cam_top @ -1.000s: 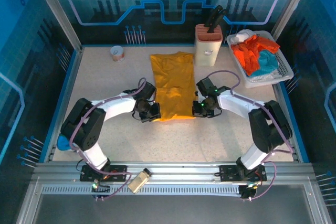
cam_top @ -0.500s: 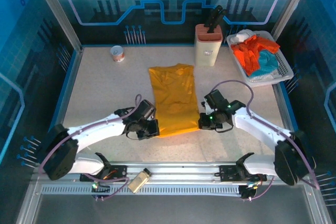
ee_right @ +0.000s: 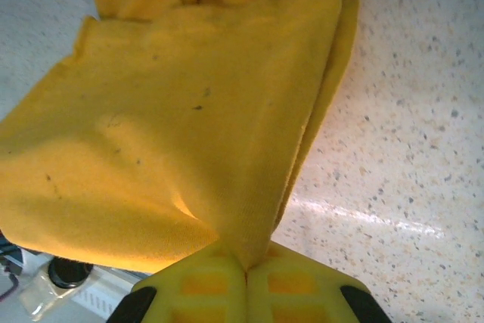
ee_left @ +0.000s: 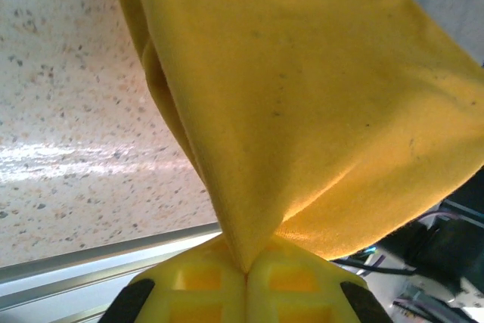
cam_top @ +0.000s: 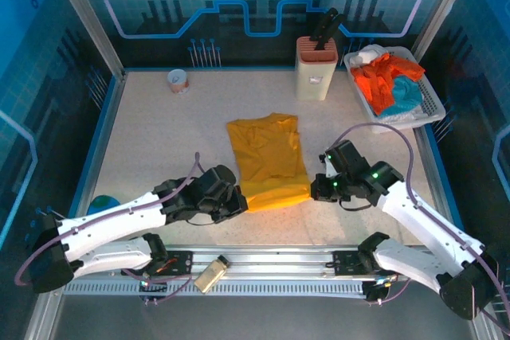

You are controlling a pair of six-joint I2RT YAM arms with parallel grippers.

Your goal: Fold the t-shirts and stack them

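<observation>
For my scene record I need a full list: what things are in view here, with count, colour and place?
golden-yellow cloth t-shirt: 1, golden-yellow, table centre, near corners pinched
crumpled orange-red cloth t-shirt: 1 heap, orange-red, in the basket
crumpled teal cloth t-shirt: 1 heap, teal, in the basket, beside the orange-red one
white plastic mesh basket: 1, white, far right corner
beige knife block: 1, beige with black handles, far side, left of the basket
small cup: 1, white and reddish, far left
tan bottle-like object: 1, tan, front rail
left end effector: 1, black, shut on the yellow shirt's near left corner
right end effector: 1, black, shut on its near right corner
</observation>
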